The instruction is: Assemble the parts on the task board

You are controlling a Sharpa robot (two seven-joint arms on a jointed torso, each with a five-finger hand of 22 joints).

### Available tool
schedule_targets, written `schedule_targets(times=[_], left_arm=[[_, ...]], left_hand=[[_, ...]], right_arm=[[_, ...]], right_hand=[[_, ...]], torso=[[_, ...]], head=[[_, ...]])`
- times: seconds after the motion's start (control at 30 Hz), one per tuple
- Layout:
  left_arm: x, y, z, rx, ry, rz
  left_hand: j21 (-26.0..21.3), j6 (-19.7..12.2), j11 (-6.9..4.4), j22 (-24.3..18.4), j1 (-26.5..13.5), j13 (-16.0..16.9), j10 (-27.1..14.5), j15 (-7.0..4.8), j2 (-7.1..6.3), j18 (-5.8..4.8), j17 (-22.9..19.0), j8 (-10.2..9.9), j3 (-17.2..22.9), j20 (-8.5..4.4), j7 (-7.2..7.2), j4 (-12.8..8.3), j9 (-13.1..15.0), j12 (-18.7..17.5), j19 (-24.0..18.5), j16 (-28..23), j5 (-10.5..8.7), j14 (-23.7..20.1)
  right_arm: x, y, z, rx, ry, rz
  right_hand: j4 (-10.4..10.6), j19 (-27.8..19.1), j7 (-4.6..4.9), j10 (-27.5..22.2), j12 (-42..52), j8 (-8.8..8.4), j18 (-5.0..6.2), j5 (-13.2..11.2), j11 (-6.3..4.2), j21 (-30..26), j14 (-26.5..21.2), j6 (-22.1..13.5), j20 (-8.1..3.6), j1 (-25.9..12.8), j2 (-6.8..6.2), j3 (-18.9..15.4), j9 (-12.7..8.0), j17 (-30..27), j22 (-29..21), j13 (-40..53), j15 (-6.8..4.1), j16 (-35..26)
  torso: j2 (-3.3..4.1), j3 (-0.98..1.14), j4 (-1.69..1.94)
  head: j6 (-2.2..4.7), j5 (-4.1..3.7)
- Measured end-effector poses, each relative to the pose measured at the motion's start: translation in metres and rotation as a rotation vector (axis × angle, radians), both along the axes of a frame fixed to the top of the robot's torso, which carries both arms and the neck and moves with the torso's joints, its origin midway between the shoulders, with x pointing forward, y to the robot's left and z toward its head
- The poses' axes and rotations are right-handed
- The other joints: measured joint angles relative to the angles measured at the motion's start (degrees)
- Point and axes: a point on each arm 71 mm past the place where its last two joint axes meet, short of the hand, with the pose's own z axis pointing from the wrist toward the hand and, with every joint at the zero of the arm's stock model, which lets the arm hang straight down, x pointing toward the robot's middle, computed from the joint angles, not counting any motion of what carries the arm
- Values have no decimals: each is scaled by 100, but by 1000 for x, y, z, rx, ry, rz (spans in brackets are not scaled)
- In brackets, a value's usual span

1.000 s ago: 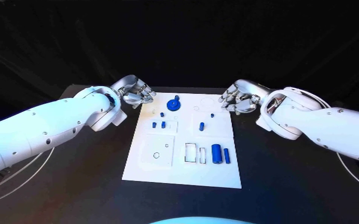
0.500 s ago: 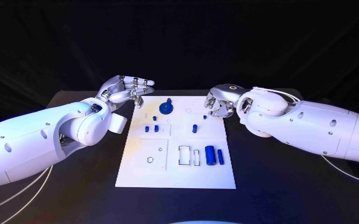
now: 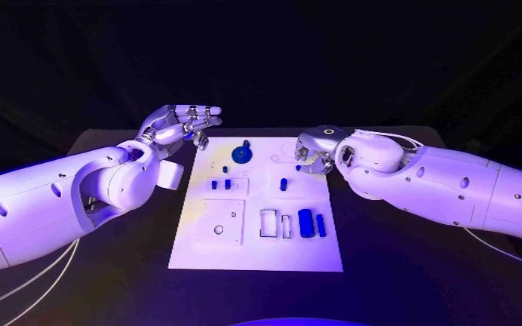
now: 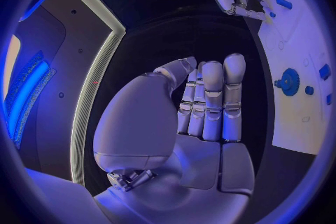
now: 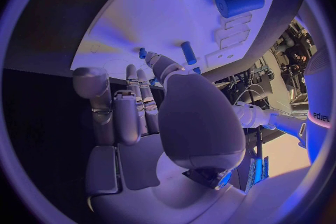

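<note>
At the near end of the task board (image 3: 253,254) the white surface is bare; a little farther in, on its right side, a thick blue cylinder (image 3: 305,222) lies beside a thinner blue rod (image 3: 320,225), both loose next to two outlined rectangular recesses (image 3: 275,223) that look unfilled. To the left of them sits a small ring-shaped mark or hole (image 3: 219,229); which it is I cannot tell. Past the middle, two short blue pegs (image 3: 221,185) stand or lie on the left and a blue pin (image 3: 284,184) on the right. Toward the far end a blue gear-like part (image 3: 241,153) rests on the board, whether seated on a post is unclear. By this layout most parts appear still unplaced, so the assembly seems barely begun. The right hand (image 3: 315,151) hovers over the board's far right corner with fingers curled and nothing in them, as its wrist view confirms; its fingertips hide what lies beneath. The left hand (image 3: 182,124) is raised just beyond the far left corner, fingers straight and together, holding nothing.
</note>
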Motion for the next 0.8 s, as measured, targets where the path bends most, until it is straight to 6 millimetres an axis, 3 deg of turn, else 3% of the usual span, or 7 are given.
schedule_targets(times=[0.43, 0.8], left_arm=[[0, 1, 1, -14, 1, 5], [-1, 2, 0, -16, 4, 7]], left_hand=[[-23, 0, 0, -21, 0, 6, 0, 19, 0, 0, -27, 0, -29, 0, -1, -30, 1, 0, 0, 0, 0, -19], [-46, 0, 0, -35, 0, 5, 0, 19, 0, -1, -36, 0, -29, 0, -1, -30, -5, 0, 0, -23, 0, -19]], right_arm=[[0, 7, -13, -20, 16, 8], [2, 9, -19, -23, 24, 4]], right_hand=[[-25, 0, 0, 0, 0, 0, 0, 0, 0, 172, 0, 0, 0, 1, 2, 105, 8, 73, 183, 1, 0, 110], [-51, -21, -5, 0, 22, 0, 0, -32, 0, 254, 0, 48, 20, 24, 144, 267, 23, 72, 291, 2, 0, 166]], torso=[[-3, 5, -4], [-3, 8, -9]], head=[[-35, 62], [-57, 87]])
